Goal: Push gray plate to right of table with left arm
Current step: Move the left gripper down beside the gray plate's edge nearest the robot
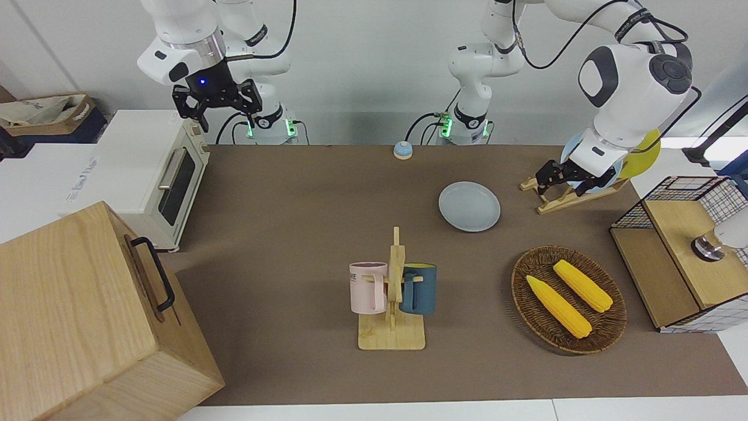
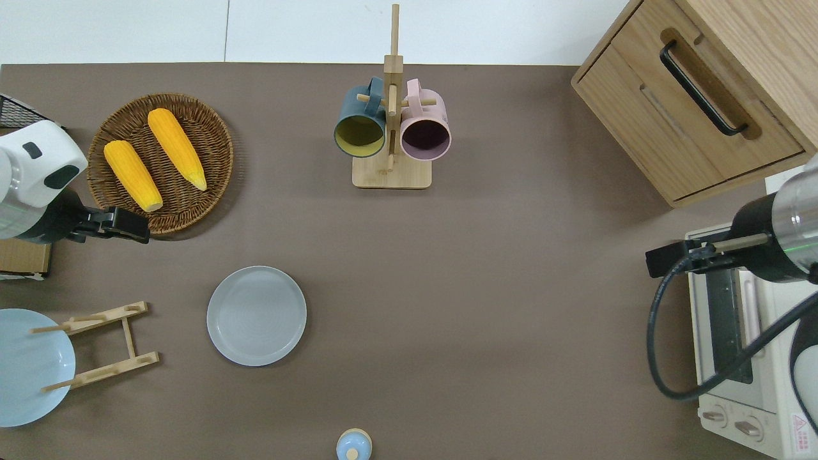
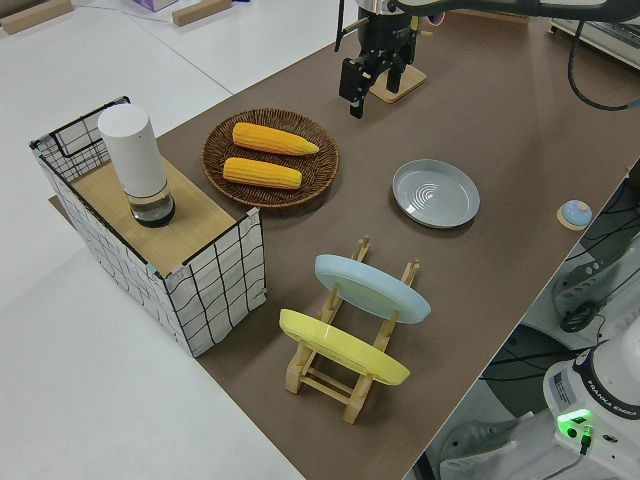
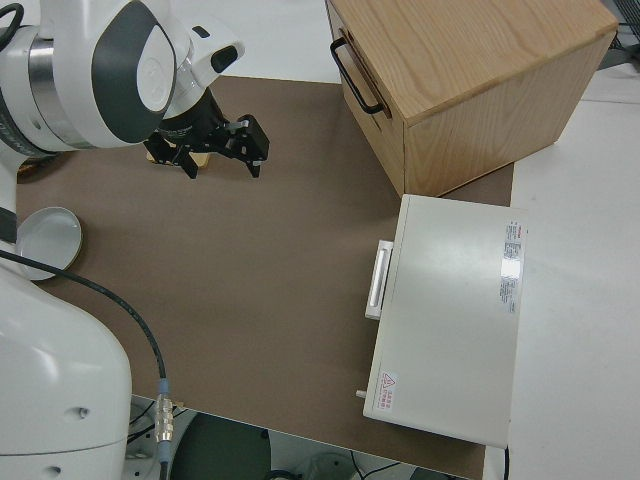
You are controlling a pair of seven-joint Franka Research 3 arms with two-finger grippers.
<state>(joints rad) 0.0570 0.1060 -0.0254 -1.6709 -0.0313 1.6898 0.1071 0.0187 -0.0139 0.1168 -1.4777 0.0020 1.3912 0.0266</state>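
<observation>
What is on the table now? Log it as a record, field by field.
target: gray plate, flat on the table, untouched
left gripper: in the air over the basket's edge, holding nothing
right arm: parked
basket: two corn cobs inside, farther from the robots than the gray plate
mug stand: pink mug and blue mug hanging
plate rack: light-blue plate and yellow plate upright, at the left arm's end
right arm's end: toaster oven, wooden drawer box

A plain white wall [image 1: 362, 70] rises past the robots; a white floor [image 3: 90, 380] surrounds the setup under even light.
</observation>
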